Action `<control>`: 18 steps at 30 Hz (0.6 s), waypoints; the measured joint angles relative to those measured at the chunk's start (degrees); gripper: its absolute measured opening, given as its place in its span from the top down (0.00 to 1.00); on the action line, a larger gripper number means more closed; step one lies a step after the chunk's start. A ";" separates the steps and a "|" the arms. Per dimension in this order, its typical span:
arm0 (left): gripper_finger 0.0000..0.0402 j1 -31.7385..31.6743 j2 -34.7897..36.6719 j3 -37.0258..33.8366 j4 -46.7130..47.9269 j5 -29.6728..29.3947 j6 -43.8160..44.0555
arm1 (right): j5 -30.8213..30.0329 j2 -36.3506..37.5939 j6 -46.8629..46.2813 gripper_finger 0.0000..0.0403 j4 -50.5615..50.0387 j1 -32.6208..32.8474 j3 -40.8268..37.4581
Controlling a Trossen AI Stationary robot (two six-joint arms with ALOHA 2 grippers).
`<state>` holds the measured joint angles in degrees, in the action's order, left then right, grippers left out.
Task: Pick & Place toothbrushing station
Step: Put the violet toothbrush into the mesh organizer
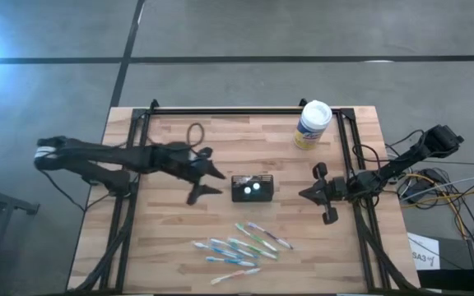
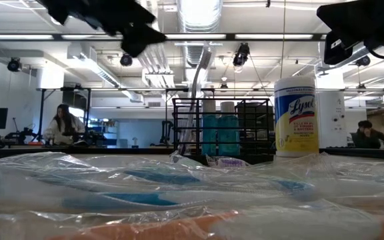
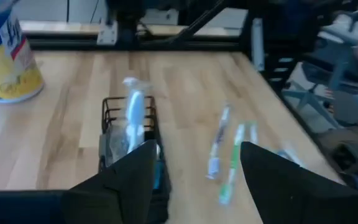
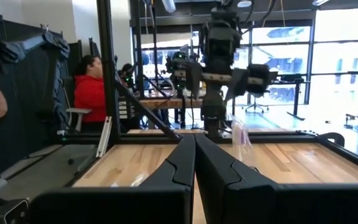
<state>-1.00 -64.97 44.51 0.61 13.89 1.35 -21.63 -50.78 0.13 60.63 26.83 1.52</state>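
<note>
Fingers of our left gripper [image 1: 211, 181] stand spread wide with nothing between them; in the left wrist view the left finger partly hides the toothbrushing station [image 3: 129, 140], which lies just ahead of the tips and apart from them. From above, that gripper hovers over the middle of the bench [image 1: 163, 238], just beside the station's left end, and its arm runs back over the left edge.

Our right gripper [image 1: 313, 193] has its fingers [image 4: 182, 165] pressed together, tip to tip, holding nothing. It waits near the right edge of the bench, pointing toward the station with a gap of bare wood between them.

We see the toothbrushing station [image 1: 253, 187] as a small black box lying near the bench centre, between the two grippers. In the left wrist view a wrapped blue toothbrush [image 3: 133, 118] stands in it.

Loose toothbrushes [image 1: 241, 245] in clear wrappers lie scattered between the station and the front edge. A white-lidded, yellow-labelled canister [image 1: 312, 125] stands upright toward the far right corner, well apart from the station. A dark cable loop [image 1: 194, 132] sticks out from our left arm by its gripper
</note>
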 joint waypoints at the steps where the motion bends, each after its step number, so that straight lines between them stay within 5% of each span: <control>1: 0.42 0.38 2.35 -0.58 1.01 0.02 -0.26 | 0.00 0.02 -0.01 0.98 0.02 0.00 0.00; 5: 0.46 2.07 13.70 -7.22 2.19 -2.51 -0.18 | 0.00 0.02 -0.99 0.98 0.01 0.00 0.00; 10: 0.60 5.56 26.02 -25.03 -11.31 -15.94 5.39 | -0.04 -0.02 -1.48 0.98 -0.45 0.00 0.00; 16: 0.95 6.84 35.24 -34.89 -17.89 -16.16 6.50 | -3.57 -0.44 -1.45 0.98 -0.72 -0.01 0.00; 18: 0.97 6.89 37.42 -36.15 -17.50 -14.86 4.91 | -5.10 -0.44 -1.31 0.98 -0.88 0.00 0.00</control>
<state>5.89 -27.55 8.36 -16.89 -0.97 6.26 -26.72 -51.22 -1.18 59.75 26.83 1.52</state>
